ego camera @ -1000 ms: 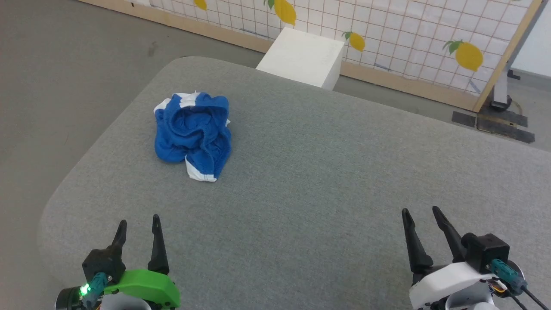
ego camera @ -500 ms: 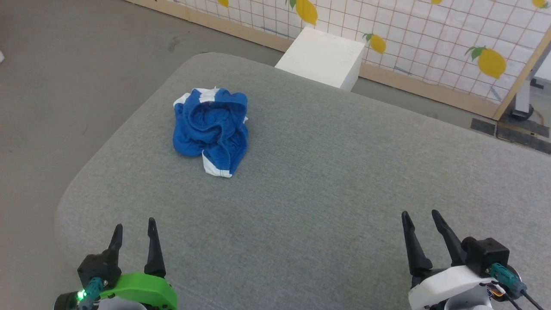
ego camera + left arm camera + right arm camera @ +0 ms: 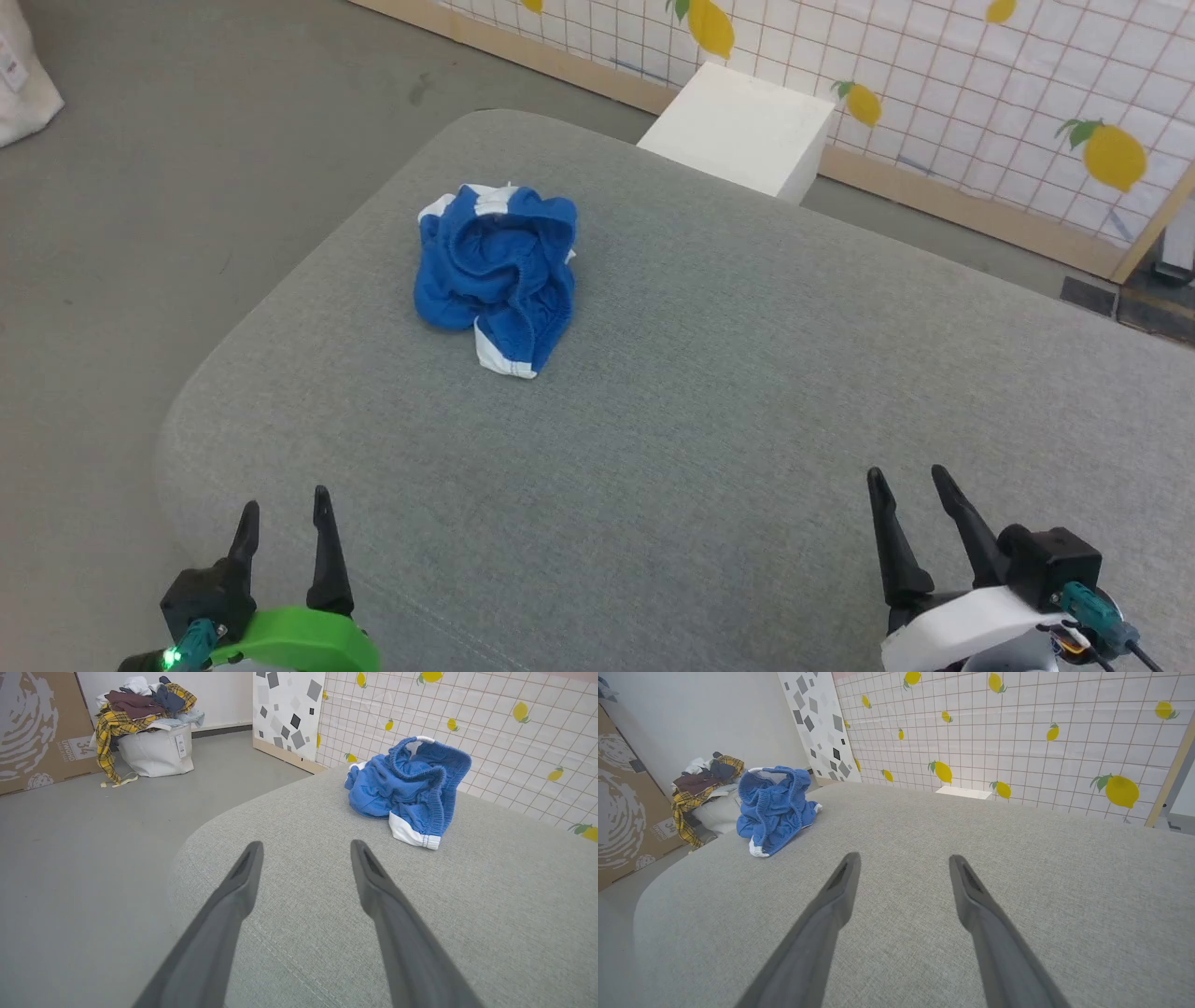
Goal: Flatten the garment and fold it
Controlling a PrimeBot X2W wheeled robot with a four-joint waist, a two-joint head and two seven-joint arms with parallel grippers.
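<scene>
grey woven tabletop, grey floor around, lemon-print grid screen and white box beyond, crumpled blue garment near far left corner, well ahead of left gripper, farther from right gripper, both spread wide, empty

Head cam: high, looks forward and down over grey fabric table; left gripper, right gripper at bottom edge. Left wrist cam: low over table's near corner, sees blue shorts well ahead, off right, white laundry bag off left. Right wrist cam: low, well apart from shorts, faces lemon-print screen. All three share shorts, tabletop, screen.
</scene>
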